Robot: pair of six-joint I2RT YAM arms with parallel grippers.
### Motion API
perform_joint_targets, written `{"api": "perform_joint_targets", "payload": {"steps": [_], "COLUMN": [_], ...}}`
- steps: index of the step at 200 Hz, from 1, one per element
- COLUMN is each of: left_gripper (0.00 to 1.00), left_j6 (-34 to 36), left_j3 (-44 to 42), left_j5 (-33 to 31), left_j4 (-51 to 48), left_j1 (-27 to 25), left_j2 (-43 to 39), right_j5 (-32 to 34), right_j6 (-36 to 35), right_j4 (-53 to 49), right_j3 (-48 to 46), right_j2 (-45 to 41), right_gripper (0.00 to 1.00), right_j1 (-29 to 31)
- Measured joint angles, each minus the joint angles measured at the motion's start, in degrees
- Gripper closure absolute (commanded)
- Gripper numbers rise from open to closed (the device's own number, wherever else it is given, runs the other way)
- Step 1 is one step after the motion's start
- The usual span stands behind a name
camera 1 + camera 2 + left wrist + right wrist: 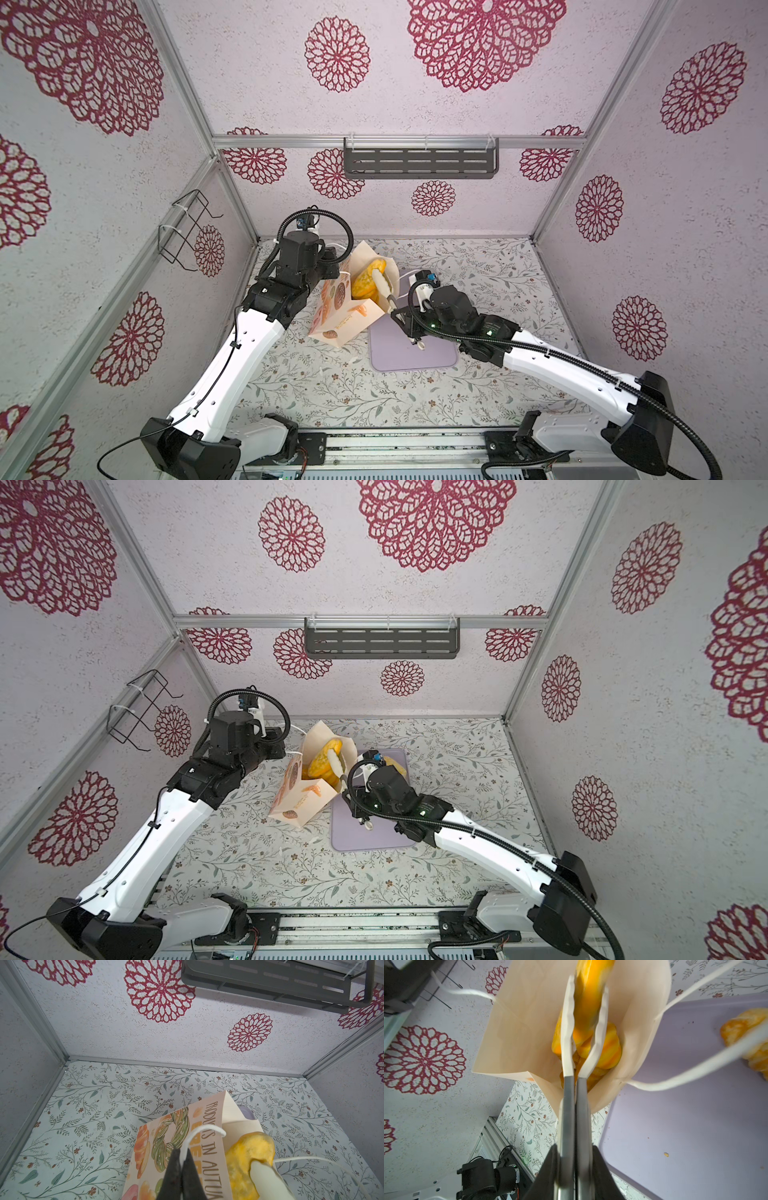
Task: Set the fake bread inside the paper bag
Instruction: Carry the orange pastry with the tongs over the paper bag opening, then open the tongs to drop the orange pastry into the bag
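Observation:
The paper bag stands tilted on the table left of centre, its mouth open. My left gripper is shut on the bag's white cord handle at its left rim. My right gripper is shut on metal tongs with white tips. The tongs clamp an orange-yellow piece of fake bread in the bag's mouth. More bread lies deeper inside. Another piece lies on the purple tray.
The purple tray lies right of the bag, under my right wrist, with a few crumbs on it. A dark slotted shelf hangs on the back wall. A black wire rack is fixed to the left wall.

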Motion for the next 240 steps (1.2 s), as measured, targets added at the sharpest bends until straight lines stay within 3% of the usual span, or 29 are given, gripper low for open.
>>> {"api": "perform_joint_targets", "payload": {"steps": [11, 26, 74, 113, 240], "left_gripper": [1.0, 1.0, 1.0, 1.0, 1.0], "left_j6": [0.0, 0.0, 0.0, 0.0, 0.0], "left_j3": [0.0, -0.1, -0.1, -0.1, -0.1], "left_j5": [0.0, 0.0, 0.0, 0.0, -1.1], "left_j4": [0.1, 0.2, 0.5, 0.7, 0.7], "left_j1": [0.0, 0.0, 0.1, 0.1, 0.2], "left_j2": [0.0, 0.0, 0.0, 0.0, 0.0], "right_j5": [0.0, 0.0, 0.2, 1.6, 10.2], "right_j6": [-0.1, -0.1, -0.3, -0.8, -0.4], "right_j4": [0.0, 0.0, 0.0, 0.0, -0.3], "right_j3": [0.5, 1.0, 2.4, 2.5, 1.1], "right_j2": [0.9, 1.5, 1.6, 1.2, -7.8], "right_gripper": [1.0, 0.87, 0.69, 0.6, 0.53], "right_j1": [0.4, 0.7, 0.8, 0.8, 0.2]}}
